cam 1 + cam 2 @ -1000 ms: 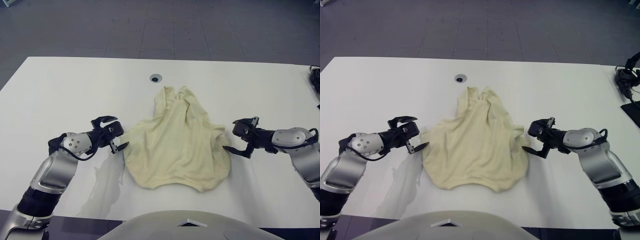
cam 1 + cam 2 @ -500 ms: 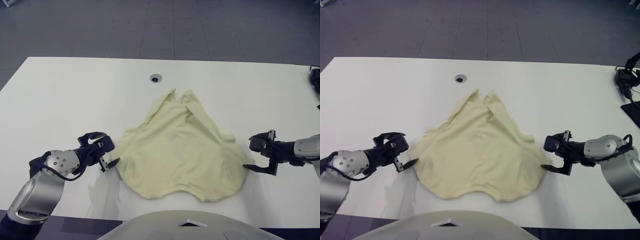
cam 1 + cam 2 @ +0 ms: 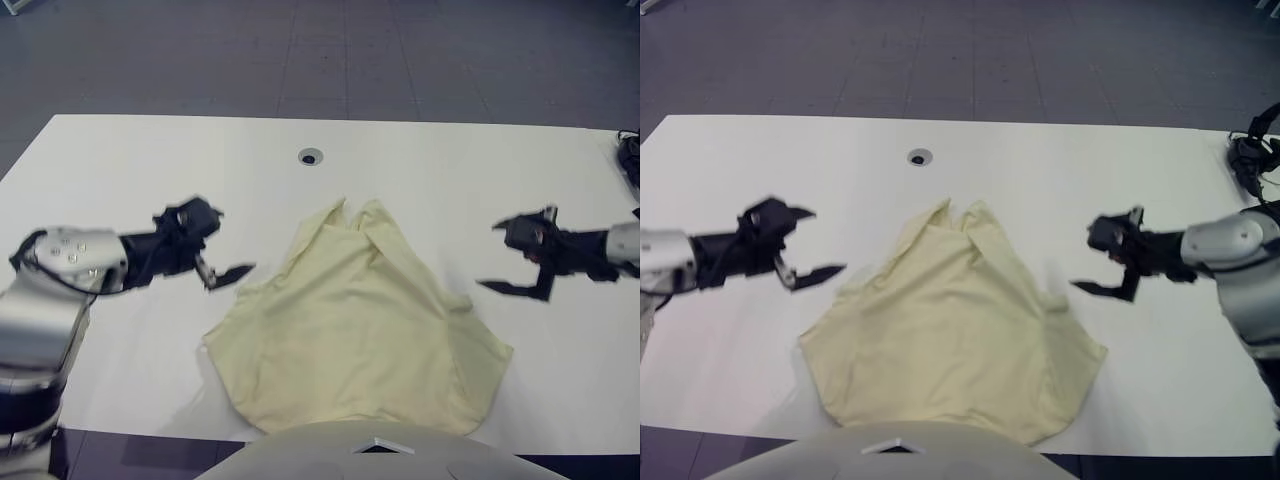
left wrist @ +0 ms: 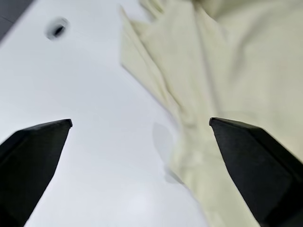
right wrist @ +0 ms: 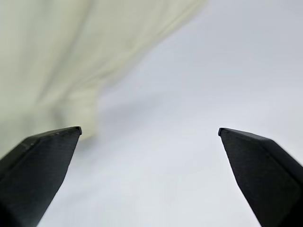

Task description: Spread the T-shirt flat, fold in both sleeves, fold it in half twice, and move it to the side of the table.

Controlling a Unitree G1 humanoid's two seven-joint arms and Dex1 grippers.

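The pale yellow T-shirt (image 3: 350, 320) lies crumpled on the white table (image 3: 130, 160), its bottom end pointing to the far side and its collar reaching the near edge. My left gripper (image 3: 225, 243) hovers open just off the shirt's left side, holding nothing. My right gripper (image 3: 492, 255) hovers open off the right side, apart from the cloth. In the left wrist view, the open gripper (image 4: 140, 121) frames the shirt's edge (image 4: 227, 71). The right wrist view has the open gripper (image 5: 149, 128) over bare table beside the shirt (image 5: 71, 52).
A small round hole (image 3: 310, 157) sits in the table beyond the shirt's bottom. Dark cables (image 3: 630, 160) lie at the table's far right edge. Bare table stretches to the left and right of the shirt.
Both grippers drew the shirt's sides outward and toward the near edge, then came off the cloth and rose toward the far side, open. The shirt now lies wider and closer.
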